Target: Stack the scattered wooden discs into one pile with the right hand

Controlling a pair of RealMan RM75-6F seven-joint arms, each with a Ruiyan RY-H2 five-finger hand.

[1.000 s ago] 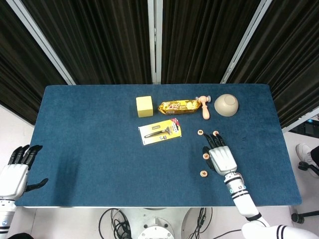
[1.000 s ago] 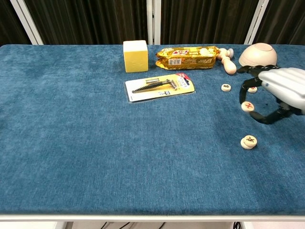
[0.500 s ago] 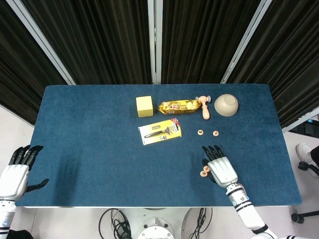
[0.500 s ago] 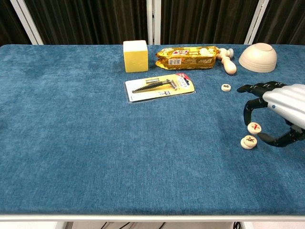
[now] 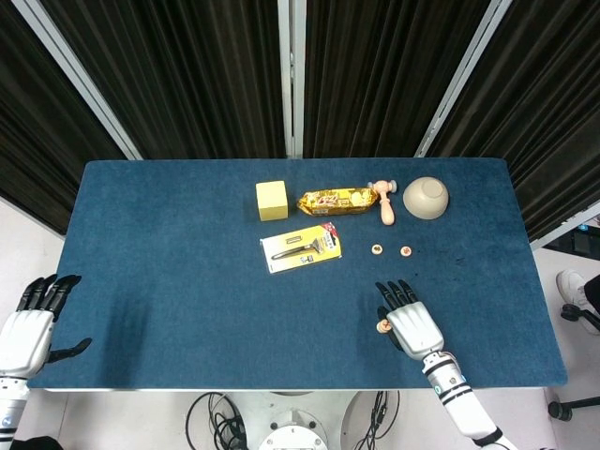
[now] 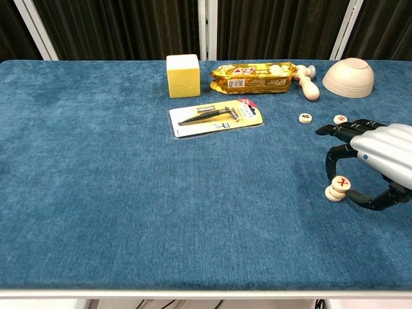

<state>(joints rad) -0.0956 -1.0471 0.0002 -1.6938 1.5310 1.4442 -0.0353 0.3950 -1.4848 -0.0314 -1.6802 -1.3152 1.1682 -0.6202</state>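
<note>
Wooden discs: a small pile (image 6: 335, 190) sits on the blue tabletop (image 6: 129, 193) right at the fingers of the right hand (image 6: 373, 168), with a red-marked disc (image 6: 343, 183) on top, slightly off-centre toward the hand. Fingers (image 6: 336, 154) arch over it from above and the thumb curls in from below; the top disc lies between them, apparently pinched or only just being let go, cannot tell which from either view. Head view shows only a pale spot (image 5: 382, 325) at the thumb side of the right hand (image 5: 410, 322). Two discs remain loose well beyond the fingertips, toward the far edge: one with a dark mark (image 6: 306, 118), one with a red mark (image 6: 340, 119), close to each other but apart. Judged step: placing a disc on the pile, roughly midway through the task. Next move likely calls for parting the fingers gently so the top disc settles square, lifting straight up without nudging the pile, then reaching out for the nearer loose disc. Risk: the off-centre top disc sliding off. Wooden bowl (image 6: 348, 76), wooden mallet (image 6: 308, 82), snack packet (image 6: 252, 69), yellow block (image 6: 183, 74) and carded razor (image 6: 215, 118) lie further off, untouched. Left hand (image 5: 30, 323) hangs off the tabletop's near corner, fingers apart, holding nothing.
</note>
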